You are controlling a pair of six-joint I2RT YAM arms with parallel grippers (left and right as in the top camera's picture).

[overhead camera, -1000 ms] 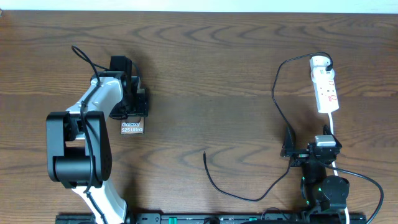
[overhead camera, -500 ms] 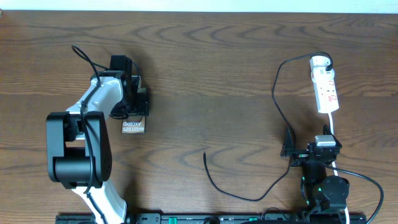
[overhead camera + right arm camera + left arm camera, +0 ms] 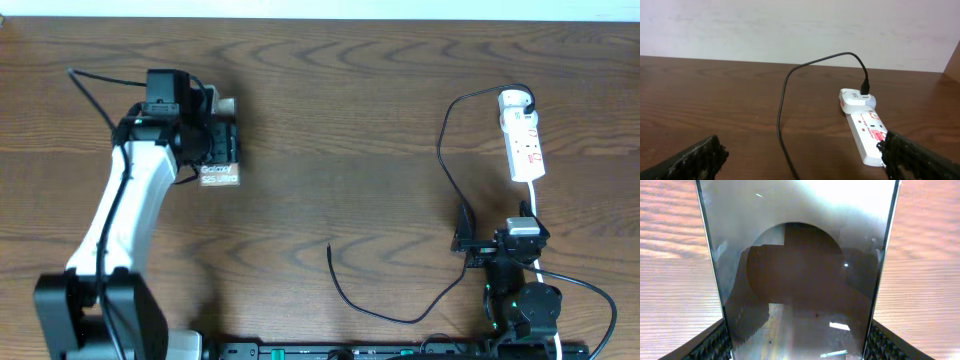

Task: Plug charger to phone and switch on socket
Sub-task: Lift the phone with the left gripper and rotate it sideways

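The left jaws are closed on the phone [image 3: 220, 175], with one pad on each side of it. The phone is at the far left of the desk [image 3: 330, 130], and its white letters face up. It is held up clear of the desk. The right jaws are wide open and hold nothing. They sit on the right, close to the robot's side, and face the socket [image 3: 524, 135]. The socket lies flat at the far right. The charger [image 3: 440, 150] is plugged into its round end. The wire runs down past the right jaws and curls left. Its free tip lies on bare desk near the middle, well apart from the phone
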